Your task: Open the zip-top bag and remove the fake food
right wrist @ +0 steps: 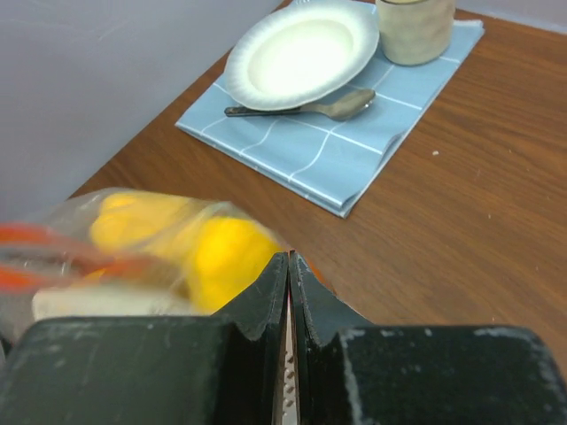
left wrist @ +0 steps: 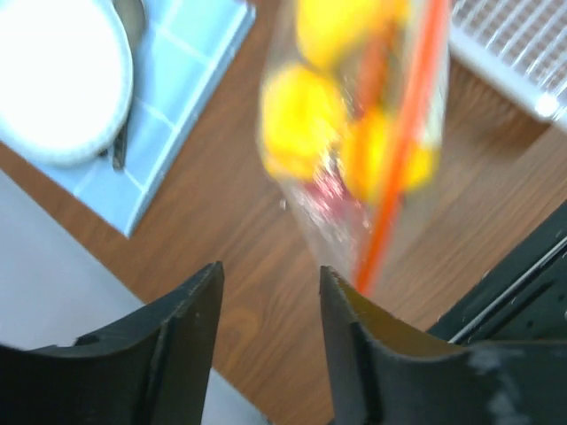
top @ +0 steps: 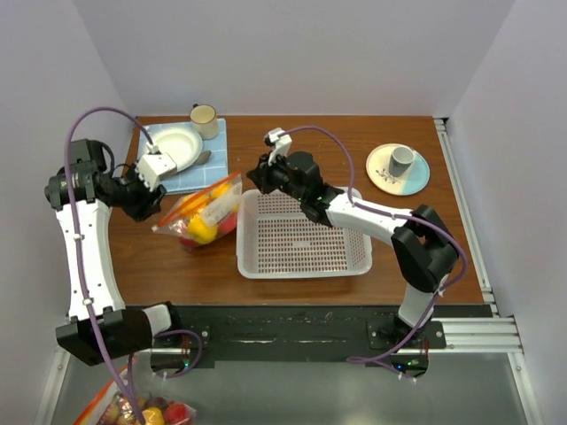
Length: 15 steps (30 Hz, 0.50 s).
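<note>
Right gripper (right wrist: 289, 258) (pinched closed) hovers beside zip-top bag (right wrist: 133, 239).

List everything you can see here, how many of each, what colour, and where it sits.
zip-top bag: one, clear with orange-red zip strip, left of the basket
fake food: several, yellow and red showing, inside the bag
basket: one, white perforated, table centre, empty
cloth: one, light blue checked, table's far left
white plate: one, on the cloth
spoon: one, grey, on the cloth beside the plate
mug: one, cream, cloth's far corner
two-tone plate: one, cream and pale blue, far right
cup: one, grey, on that plate
second bag: one, clear with coloured pieces, below the table's near edge
table: one, brown wood
left gripper: black, open, beside the bag
right gripper: black, shut, at the bag's basket-side edge
</note>
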{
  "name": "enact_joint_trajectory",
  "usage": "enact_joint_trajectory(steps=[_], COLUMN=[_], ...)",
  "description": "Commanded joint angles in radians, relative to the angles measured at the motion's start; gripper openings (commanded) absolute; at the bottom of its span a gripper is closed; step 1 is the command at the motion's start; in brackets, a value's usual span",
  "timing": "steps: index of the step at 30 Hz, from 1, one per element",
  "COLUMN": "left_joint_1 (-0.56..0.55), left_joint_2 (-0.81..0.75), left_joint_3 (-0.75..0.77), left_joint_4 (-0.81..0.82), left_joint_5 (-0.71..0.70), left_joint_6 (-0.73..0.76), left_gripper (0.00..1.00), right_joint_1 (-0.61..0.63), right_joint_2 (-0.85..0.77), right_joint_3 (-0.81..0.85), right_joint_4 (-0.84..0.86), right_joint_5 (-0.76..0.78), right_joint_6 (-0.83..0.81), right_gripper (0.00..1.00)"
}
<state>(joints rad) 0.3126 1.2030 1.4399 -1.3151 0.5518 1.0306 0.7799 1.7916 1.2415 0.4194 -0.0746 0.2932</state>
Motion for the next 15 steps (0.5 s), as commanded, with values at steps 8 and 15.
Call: enact_joint_trajectory(steps=[8, 15], left_joint_1=[-0.167, -0.371], left_joint_2=[0.103, -0.040], left_joint_3=[0.056, -0.124], left_joint_4=[-0.002, -0.004], left_joint_5=[0.330, 0.134], left_joint_6=[-0.239, -0.192], left_gripper=[0.72, 0.63], right_joint_1=[0.001, 0.001], right_joint_2=[-0.084, -0.133], right_joint_3=[-0.091, -0.126], right_joint_4=[0.062, 0.012], right_joint_5=[-0.048, -0.036], right_joint_6=[0.061, 0.043], right_gripper=[0.08, 0.08])
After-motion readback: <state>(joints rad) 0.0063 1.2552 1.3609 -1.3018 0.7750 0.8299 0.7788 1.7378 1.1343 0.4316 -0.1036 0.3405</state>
